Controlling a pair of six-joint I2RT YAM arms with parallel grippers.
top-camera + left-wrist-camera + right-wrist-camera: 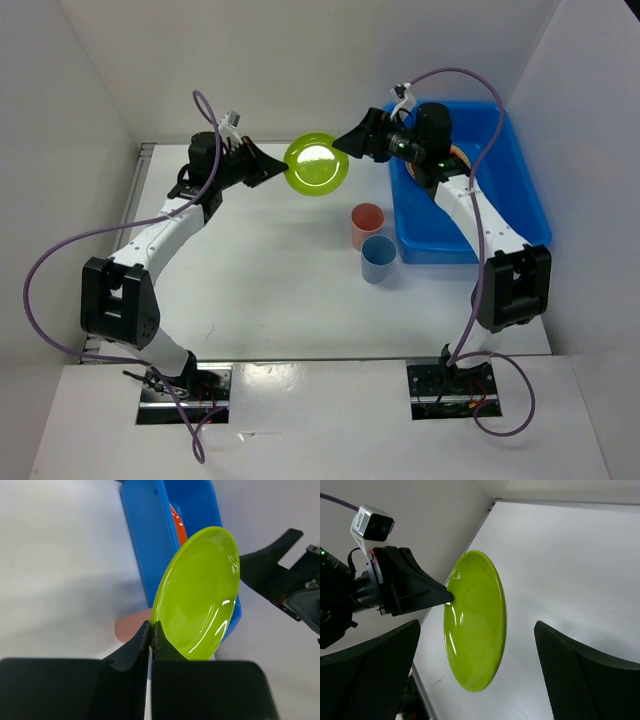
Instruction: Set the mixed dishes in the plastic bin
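Note:
My left gripper (278, 170) is shut on the rim of the lime green plate (317, 163) and holds it in the air above the table; the plate also shows in the left wrist view (200, 595) and the right wrist view (475, 625). My right gripper (343, 143) is open, its fingers (380, 675) wide on either side of the plate's near edge, not touching it. The blue plastic bin (520, 190) stands at the right with an orange plate (179, 525) inside. A salmon-pink cup (367, 225) and a blue cup (379, 258) stand left of the bin.
White walls close in the table at the back and both sides. The right arm reaches over the bin's left part. A metal strip runs along the table's left edge (146, 160).

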